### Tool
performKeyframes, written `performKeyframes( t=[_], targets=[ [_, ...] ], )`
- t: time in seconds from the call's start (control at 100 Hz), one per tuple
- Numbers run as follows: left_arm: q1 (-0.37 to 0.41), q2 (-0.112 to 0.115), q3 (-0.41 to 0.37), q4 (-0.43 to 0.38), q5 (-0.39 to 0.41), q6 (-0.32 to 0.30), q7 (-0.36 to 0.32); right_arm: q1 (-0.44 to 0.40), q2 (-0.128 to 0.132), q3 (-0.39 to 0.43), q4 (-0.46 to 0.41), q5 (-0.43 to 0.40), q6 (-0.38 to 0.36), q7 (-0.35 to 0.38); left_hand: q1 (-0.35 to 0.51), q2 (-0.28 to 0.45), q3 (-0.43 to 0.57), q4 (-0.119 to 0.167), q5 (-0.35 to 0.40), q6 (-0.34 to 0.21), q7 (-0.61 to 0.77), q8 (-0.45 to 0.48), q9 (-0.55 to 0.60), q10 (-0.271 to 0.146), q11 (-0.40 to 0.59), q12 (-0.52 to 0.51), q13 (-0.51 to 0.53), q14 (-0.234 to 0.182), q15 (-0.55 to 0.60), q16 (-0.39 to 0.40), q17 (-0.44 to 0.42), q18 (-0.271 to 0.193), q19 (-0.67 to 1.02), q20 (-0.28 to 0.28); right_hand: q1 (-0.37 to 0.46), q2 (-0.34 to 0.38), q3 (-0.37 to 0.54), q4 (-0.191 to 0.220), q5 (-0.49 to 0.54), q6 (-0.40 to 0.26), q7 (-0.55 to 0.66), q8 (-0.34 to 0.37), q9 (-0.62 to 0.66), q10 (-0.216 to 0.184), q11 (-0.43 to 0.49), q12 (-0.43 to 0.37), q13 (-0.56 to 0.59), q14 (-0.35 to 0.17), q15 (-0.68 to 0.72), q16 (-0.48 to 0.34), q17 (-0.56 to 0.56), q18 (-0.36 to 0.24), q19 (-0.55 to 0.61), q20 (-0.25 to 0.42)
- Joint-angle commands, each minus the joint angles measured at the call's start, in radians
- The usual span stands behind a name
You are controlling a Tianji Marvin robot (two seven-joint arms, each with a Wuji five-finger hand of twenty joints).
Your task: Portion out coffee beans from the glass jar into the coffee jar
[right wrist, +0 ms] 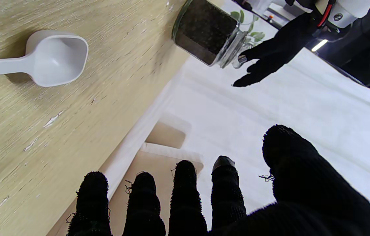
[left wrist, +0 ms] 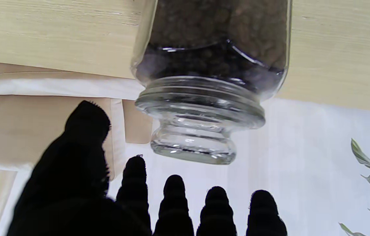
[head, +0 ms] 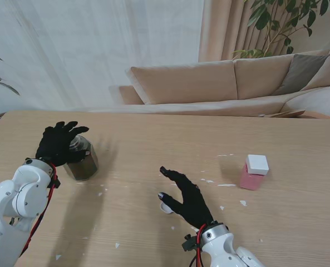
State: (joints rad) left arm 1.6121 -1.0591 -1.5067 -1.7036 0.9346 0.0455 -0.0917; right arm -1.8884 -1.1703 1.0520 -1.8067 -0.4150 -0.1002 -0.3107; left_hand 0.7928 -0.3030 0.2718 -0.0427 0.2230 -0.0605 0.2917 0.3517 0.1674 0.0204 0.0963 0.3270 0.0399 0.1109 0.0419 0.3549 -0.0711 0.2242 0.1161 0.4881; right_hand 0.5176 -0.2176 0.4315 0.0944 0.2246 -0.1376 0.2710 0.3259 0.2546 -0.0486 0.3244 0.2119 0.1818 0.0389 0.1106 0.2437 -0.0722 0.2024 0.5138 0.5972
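Note:
The glass jar (head: pixel 84 162) of dark coffee beans stands at the table's left, its glass stopper lid (left wrist: pixel 193 146) on. My left hand (head: pixel 58 142) hovers over that lid with its fingers (left wrist: pixel 134 183) spread and holds nothing. From the right wrist the same jar (right wrist: pixel 204 29) and left hand (right wrist: pixel 270 52) show across the table. The pink coffee jar (head: pixel 252 177) with a white lid (head: pixel 257 164) stands at the right. My right hand (head: pixel 186 196) is open near the middle, palm facing left. A white scoop (head: pixel 165 207) lies partly under it, its bowl (right wrist: pixel 54 55) empty.
Small white flecks (head: pixel 226 185) are scattered over the wooden table (head: pixel 153 139). A beige sofa (head: pixel 209 83) runs behind the far edge, with a plant (head: pixel 281 22) at the back right.

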Motion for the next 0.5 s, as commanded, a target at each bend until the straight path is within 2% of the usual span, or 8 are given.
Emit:
performKeyframes(
  t=[0.0,0.04,0.22,0.3,0.37,0.43,0.44,0.49],
  targets=[
    [-0.006,-0.004,0.008,0.000,0.001,0.024,-0.018,-0.004,-0.004,-0.004,-0.001,0.001,-0.004,0.013,-0.010,-0.032,0.029,0.002,-0.065,-0.027,-0.020,0.016,-0.033,-0.027,-0.030,0.012,-0.012,0.018,0.001,-0.008,-0.023,0.023,0.019,0.038,0.011,0.024,-0.013,-0.014,0.000,0.005,-0.003,0.007,-0.007,-0.016,-0.004,-0.010,0.028,0.008,0.008,0.014,0.001,-0.001,0.019,0.013],
    [-0.013,-0.004,0.014,0.008,0.005,0.037,-0.018,-0.004,-0.004,-0.005,-0.001,0.001,-0.004,0.013,-0.012,-0.037,0.048,0.000,-0.074,-0.025,-0.025,0.022,-0.033,-0.026,-0.028,0.021,-0.014,0.028,0.008,0.019,-0.029,0.036,0.052,0.104,0.011,0.024,-0.013,-0.014,0.000,0.005,-0.002,0.007,-0.007,-0.016,-0.003,-0.010,0.028,0.007,0.007,0.014,0.002,-0.001,0.020,0.013],
    [-0.035,-0.008,0.034,0.037,-0.017,0.086,-0.009,-0.003,-0.005,-0.005,0.000,0.003,-0.005,0.013,0.008,-0.062,0.137,-0.004,-0.078,-0.004,0.006,0.053,-0.028,-0.013,0.001,0.059,0.024,0.088,0.072,0.172,0.109,0.127,0.149,0.273,0.013,0.023,-0.013,-0.013,0.001,0.004,-0.001,0.007,-0.006,-0.016,-0.003,-0.010,0.028,0.008,0.008,0.014,0.004,0.001,0.022,0.015],
    [-0.041,-0.010,0.041,0.049,-0.030,0.095,-0.001,-0.002,-0.005,-0.005,0.001,0.003,-0.005,0.014,0.023,-0.070,0.181,-0.005,-0.077,0.024,0.027,0.060,-0.016,0.003,0.042,0.094,0.082,0.095,0.130,0.243,0.174,0.137,0.246,0.368,0.013,0.023,-0.013,-0.012,0.000,0.005,-0.001,0.007,-0.007,-0.016,-0.003,-0.010,0.027,0.008,0.008,0.013,0.004,0.000,0.023,0.016],
    [-0.045,-0.011,0.045,0.056,-0.037,0.095,0.002,-0.002,-0.005,-0.006,0.001,0.002,-0.005,0.013,0.029,-0.071,0.212,-0.008,-0.078,0.050,0.049,0.063,-0.006,0.017,0.080,0.122,0.121,0.103,0.184,0.316,0.194,0.124,0.394,0.447,0.013,0.024,-0.013,-0.012,0.000,0.005,0.000,0.008,-0.008,-0.016,-0.003,-0.010,0.029,0.007,0.008,0.014,0.005,0.001,0.024,0.017],
    [-0.047,-0.011,0.048,0.059,-0.043,0.094,0.003,-0.002,-0.005,-0.006,0.000,0.002,-0.005,0.012,0.039,-0.067,0.221,-0.008,-0.078,0.059,0.064,0.064,0.001,0.027,0.106,0.131,0.144,0.111,0.227,0.353,0.193,0.118,0.521,0.467,0.014,0.023,-0.013,-0.012,0.001,0.006,0.000,0.008,-0.007,-0.017,-0.002,-0.010,0.029,0.008,0.008,0.014,0.005,0.001,0.025,0.017],
    [-0.047,-0.011,0.048,0.060,-0.044,0.094,0.003,-0.002,-0.005,-0.006,0.000,0.002,-0.005,0.012,0.043,-0.066,0.223,-0.009,-0.078,0.064,0.073,0.063,0.003,0.032,0.117,0.133,0.151,0.114,0.245,0.366,0.187,0.115,0.591,0.434,0.015,0.022,-0.013,-0.012,0.001,0.005,0.000,0.008,-0.007,-0.016,-0.002,-0.010,0.029,0.008,0.008,0.014,0.006,0.001,0.025,0.017],
    [-0.049,-0.011,0.050,0.062,-0.048,0.091,0.001,-0.003,-0.005,-0.005,0.000,0.003,-0.005,0.011,0.051,-0.065,0.232,-0.008,-0.074,0.083,0.098,0.071,0.011,0.042,0.158,0.148,0.175,0.122,0.300,0.392,0.193,0.099,0.712,0.417,0.014,0.024,-0.014,-0.012,0.001,0.005,0.000,0.008,-0.007,-0.016,-0.002,-0.011,0.029,0.010,0.009,0.014,0.007,0.001,0.026,0.018]
  ],
)
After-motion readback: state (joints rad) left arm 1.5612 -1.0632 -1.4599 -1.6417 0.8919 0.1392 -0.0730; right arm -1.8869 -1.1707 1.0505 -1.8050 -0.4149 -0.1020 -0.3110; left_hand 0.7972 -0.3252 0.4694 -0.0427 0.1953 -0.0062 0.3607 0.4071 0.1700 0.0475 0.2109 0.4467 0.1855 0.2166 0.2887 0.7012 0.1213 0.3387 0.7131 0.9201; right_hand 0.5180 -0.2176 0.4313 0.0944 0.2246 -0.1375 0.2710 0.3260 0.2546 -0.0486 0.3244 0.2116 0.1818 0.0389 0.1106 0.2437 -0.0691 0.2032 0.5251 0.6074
